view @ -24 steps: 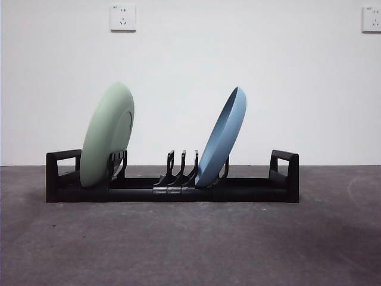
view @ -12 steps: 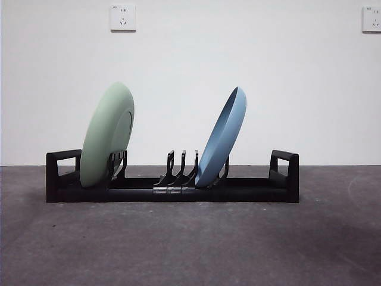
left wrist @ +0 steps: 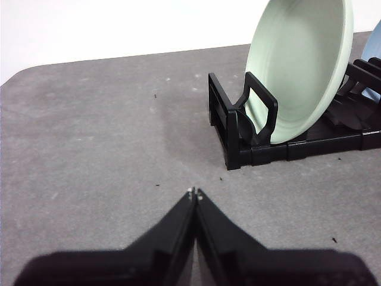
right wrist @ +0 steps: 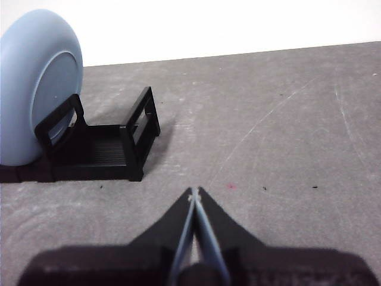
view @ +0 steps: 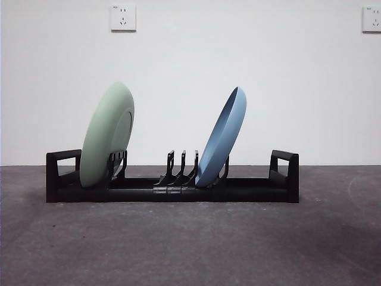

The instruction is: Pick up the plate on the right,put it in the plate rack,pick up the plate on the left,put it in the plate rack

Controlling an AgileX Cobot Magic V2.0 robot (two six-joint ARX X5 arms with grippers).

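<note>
The black plate rack [view: 172, 189] stands across the middle of the grey table. A pale green plate [view: 107, 136] leans in its left end, and a blue plate [view: 222, 138] leans in its slots right of centre. In the left wrist view my left gripper [left wrist: 194, 193] hovers shut and empty over the table, short of the rack's handle [left wrist: 259, 116] and the green plate [left wrist: 300, 65]. My right gripper [right wrist: 194, 192] is likewise shut and empty, away from the rack's right end [right wrist: 128, 140] and the blue plate [right wrist: 38, 83]. Neither arm shows in the front view.
Two wall sockets [view: 123, 18] sit high on the white wall behind. The table's far edge [left wrist: 119, 58] runs behind the rack. Small specks dot the grey table surface [right wrist: 286, 137].
</note>
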